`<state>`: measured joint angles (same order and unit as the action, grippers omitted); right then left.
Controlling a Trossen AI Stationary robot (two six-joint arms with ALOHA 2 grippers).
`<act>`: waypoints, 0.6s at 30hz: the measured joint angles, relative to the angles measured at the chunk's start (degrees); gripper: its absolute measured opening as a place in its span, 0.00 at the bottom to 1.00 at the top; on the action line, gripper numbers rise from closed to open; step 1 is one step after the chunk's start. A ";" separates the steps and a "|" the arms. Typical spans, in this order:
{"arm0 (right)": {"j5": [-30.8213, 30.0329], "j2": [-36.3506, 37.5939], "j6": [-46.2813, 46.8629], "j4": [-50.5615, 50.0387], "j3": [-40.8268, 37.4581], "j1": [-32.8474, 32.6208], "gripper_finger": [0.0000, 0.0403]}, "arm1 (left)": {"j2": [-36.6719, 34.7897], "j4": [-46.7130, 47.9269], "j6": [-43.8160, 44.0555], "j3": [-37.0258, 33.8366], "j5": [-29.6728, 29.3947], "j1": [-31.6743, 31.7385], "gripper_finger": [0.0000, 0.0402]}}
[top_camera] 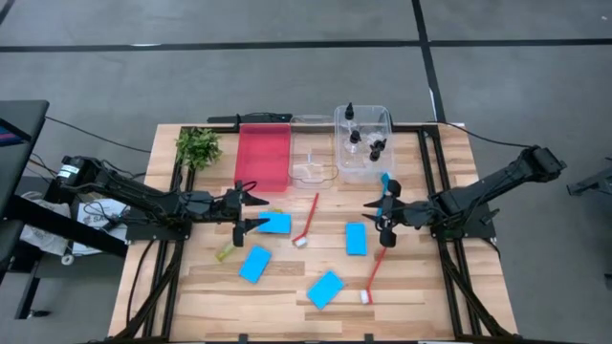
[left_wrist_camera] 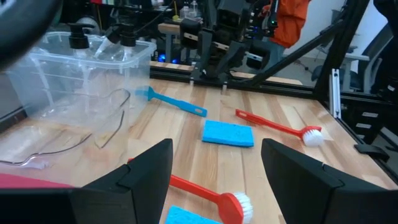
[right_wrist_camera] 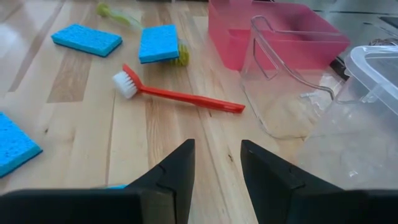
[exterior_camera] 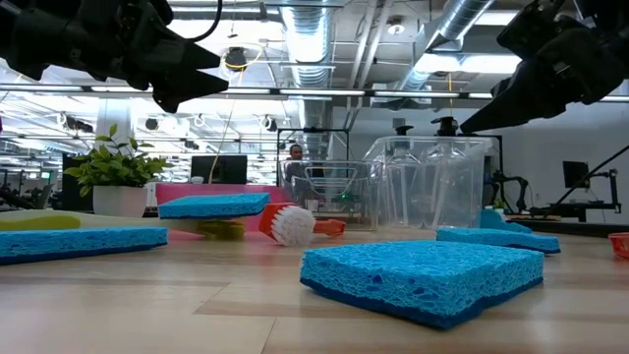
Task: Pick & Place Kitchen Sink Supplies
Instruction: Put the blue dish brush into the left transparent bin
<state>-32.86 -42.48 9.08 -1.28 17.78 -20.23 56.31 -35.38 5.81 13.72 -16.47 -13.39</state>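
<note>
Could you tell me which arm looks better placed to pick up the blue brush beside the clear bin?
Probably the right. Its end effector hovers, apparently empty, directly beside the blue brush, which lies on its half of the table. The left end effector hangs across the table, nearer the red tray.

No text, label, brand or number can be read anywhere.

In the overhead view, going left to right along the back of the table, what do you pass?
Plant sprig → red tray → small clear tray → clear bin holding the bottles.
</note>
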 joint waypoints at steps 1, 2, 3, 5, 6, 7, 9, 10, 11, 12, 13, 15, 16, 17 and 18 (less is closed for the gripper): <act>0.00 0.00 0.02 0.00 0.00 0.00 0.31 | 0.00 0.00 0.01 0.00 -0.02 0.00 0.62; 0.00 0.00 0.02 0.00 0.00 0.00 0.31 | 0.00 0.00 0.01 0.00 -0.02 0.00 0.62; 0.00 0.00 0.00 0.00 0.00 0.00 0.31 | 0.00 0.00 0.01 0.00 -0.02 0.00 0.62; 0.00 0.00 0.04 0.00 0.00 0.00 0.31 | 0.00 0.00 0.01 0.00 -0.02 0.00 0.62; 0.01 0.00 0.38 0.00 0.00 0.00 0.31 | 0.00 0.00 0.00 0.00 -0.02 0.00 0.62; 0.02 0.00 1.06 0.00 0.00 0.00 0.31 | 0.00 0.00 0.01 0.00 -0.02 0.00 0.62; 0.02 0.00 1.89 -0.02 0.00 0.00 0.31 | 0.00 -0.02 0.01 0.00 -0.02 0.00 0.62; 0.03 0.00 1.97 -0.01 0.00 0.00 0.31 | 0.00 0.00 0.01 0.00 -0.02 0.00 0.62; 0.04 0.00 1.97 -0.02 0.00 0.00 0.31 | 0.00 -0.02 0.01 0.00 -0.02 0.00 0.62; 0.04 0.00 1.97 0.00 0.00 0.00 0.31 | 0.00 -0.02 0.01 0.00 0.00 0.00 0.62; 0.02 0.00 1.97 0.00 0.00 0.00 0.31 | 0.00 -0.01 0.01 0.00 -0.02 0.00 0.62; 0.04 0.00 1.97 -0.02 0.00 0.00 0.31 | 0.00 -0.02 0.01 0.00 -0.02 0.00 0.62; 0.02 0.00 1.97 0.00 0.00 0.02 0.31 | 0.00 -0.02 0.01 0.00 -0.02 0.00 0.62; 0.02 0.00 1.97 0.00 0.00 0.02 0.31 | 0.00 -0.02 0.01 0.00 -0.02 0.00 0.62; 0.02 0.00 1.97 0.00 0.00 0.02 0.31 | 0.00 -0.02 0.01 0.00 -0.02 0.00 0.62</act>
<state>-32.84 -42.48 11.05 -1.28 17.78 -20.21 56.31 -35.40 5.82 13.72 -16.49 -13.39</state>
